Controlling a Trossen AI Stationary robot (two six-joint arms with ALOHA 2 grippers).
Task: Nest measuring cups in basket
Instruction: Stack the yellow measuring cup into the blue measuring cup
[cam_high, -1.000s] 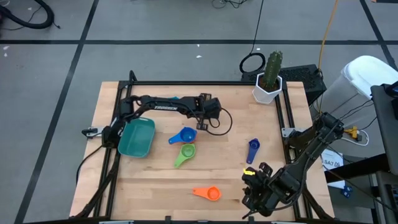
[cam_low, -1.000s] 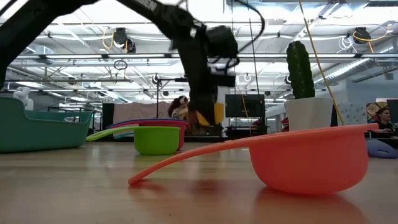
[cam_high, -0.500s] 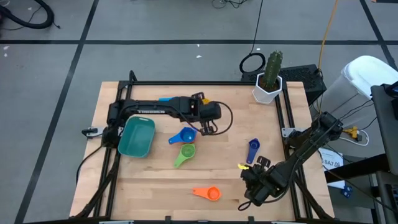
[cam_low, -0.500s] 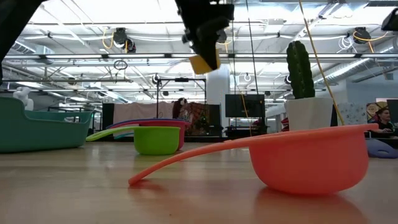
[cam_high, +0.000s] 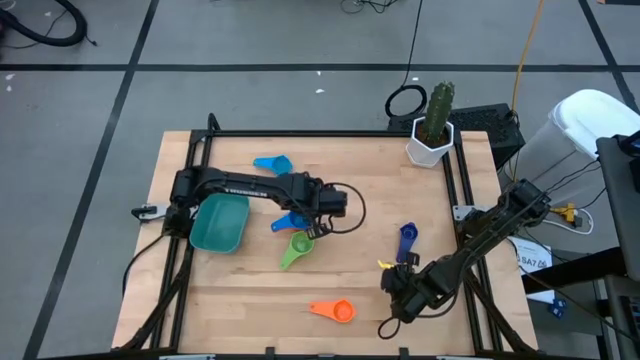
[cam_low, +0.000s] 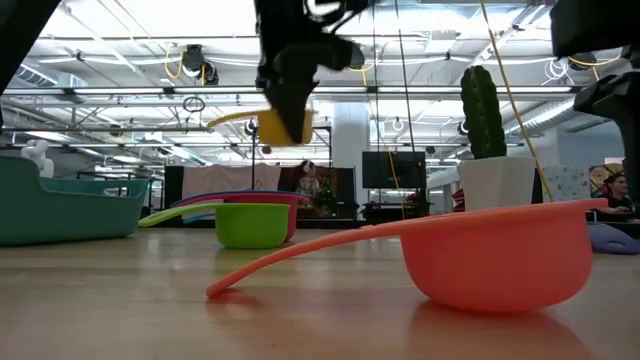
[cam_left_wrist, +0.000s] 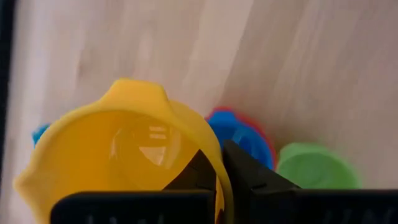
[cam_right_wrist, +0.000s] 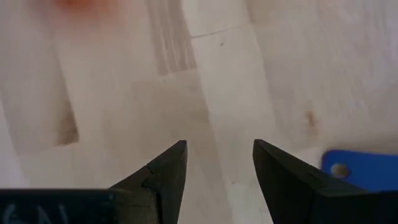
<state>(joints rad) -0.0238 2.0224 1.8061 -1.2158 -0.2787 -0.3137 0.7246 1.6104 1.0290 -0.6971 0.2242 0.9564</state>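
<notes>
Left tool (cam_left_wrist: 221, 168) is clamped on the yellow measuring cup's (cam_left_wrist: 124, 149) rim, aloft above the blue cup (cam_left_wrist: 245, 140) and green cup (cam_left_wrist: 314, 167). Right tool (cam_right_wrist: 216, 163) hovers with fingers spread and empty over the surface (cam_right_wrist: 124, 93), the dark blue cup (cam_high: 406, 240) just beside it.

My table (cam_high: 250, 300) is evenly lit from overhead, with soft, faint shadows. Low down, bright ceiling lights flare white behind my silhouetted left arm. The orange cup (cam_low: 500, 255) looms close. Past my left fingers, the yellow cup (cam_left_wrist: 124, 155) carries a small glare spot; the wood beyond is blurred.
</notes>
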